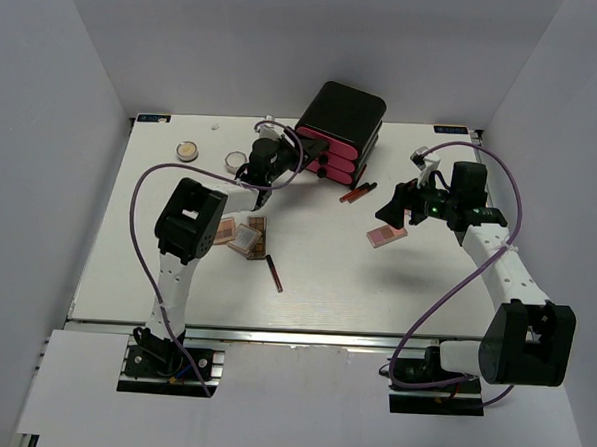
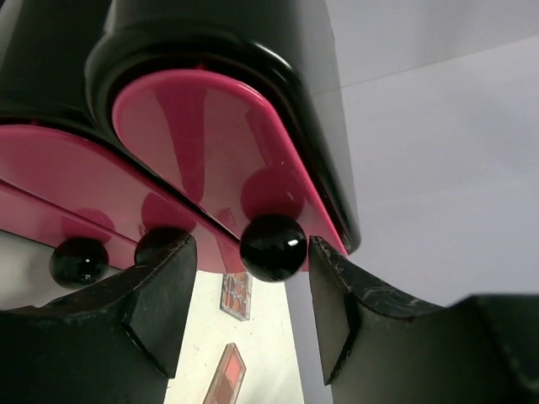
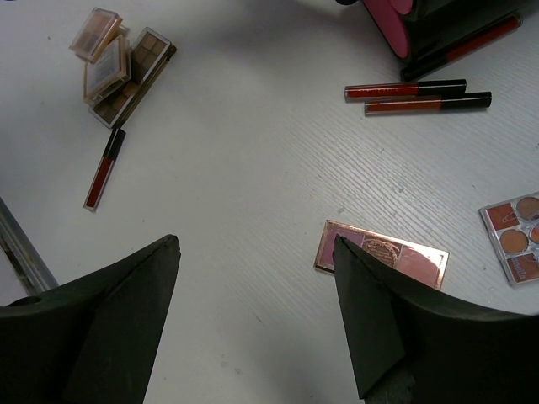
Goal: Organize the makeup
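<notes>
The makeup lies scattered on the white table. Two round compacts (image 1: pixel 187 152) (image 1: pixel 236 161) sit at the back left. A pile of beige palettes (image 1: pixel 248 236) (image 3: pixel 118 63) lies mid-left, with a dark red stick (image 1: pixel 275 273) (image 3: pixel 104 168) near it. Two red-and-black sticks (image 1: pixel 358 194) (image 3: pixel 417 94) lie in front of the drawer box. My right gripper (image 1: pixel 392 203) (image 3: pixel 254 244) is open and empty above a flat pink palette (image 1: pixel 385 234) (image 3: pixel 383 252). My left gripper (image 1: pixel 287 155) (image 2: pixel 251 244) is open, its jaws either side of the top drawer's black knob (image 2: pixel 272 247).
The black box with three pink drawers (image 1: pixel 338 135) (image 2: pixel 210 151) stands at the back centre. A multi-colour palette (image 3: pixel 515 240) lies right of the pink one. Grey walls enclose the table on three sides. The left arm's purple cable loops over the mid-left.
</notes>
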